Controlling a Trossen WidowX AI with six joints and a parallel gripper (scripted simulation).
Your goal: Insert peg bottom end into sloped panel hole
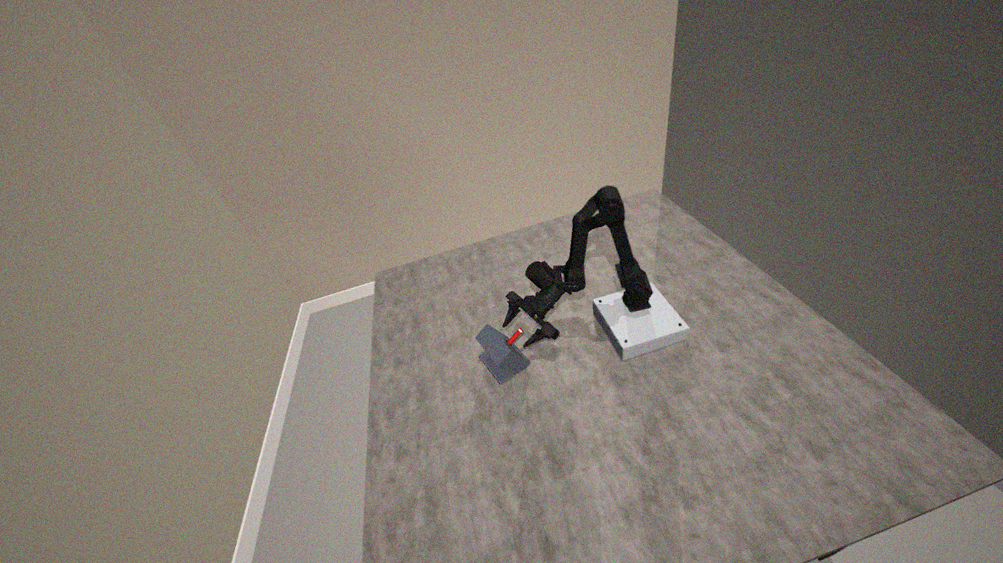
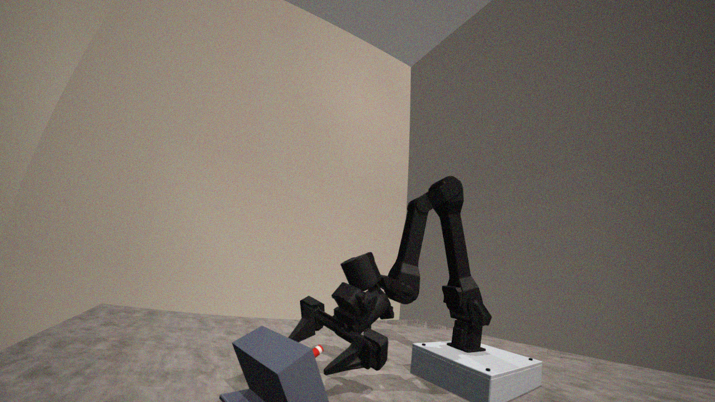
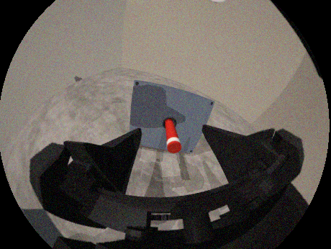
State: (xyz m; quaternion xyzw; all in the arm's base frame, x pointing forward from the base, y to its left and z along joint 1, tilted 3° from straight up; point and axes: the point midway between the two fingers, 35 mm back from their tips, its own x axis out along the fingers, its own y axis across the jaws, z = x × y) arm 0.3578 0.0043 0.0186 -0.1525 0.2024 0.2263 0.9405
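Observation:
The red peg, with a white band near its free end, sticks out of the face of the grey-blue sloped panel. Its far end sits in the panel's hole. How deep it goes is hidden. My gripper is open wide. Its two black fingers stand one on each side of the peg's free end, clear of it. In the wrist view, the panel's face shows between each finger and the peg.
The arm's white base block stands on the grey table to the right of the panel. Beige and dark walls close off the back of the table.

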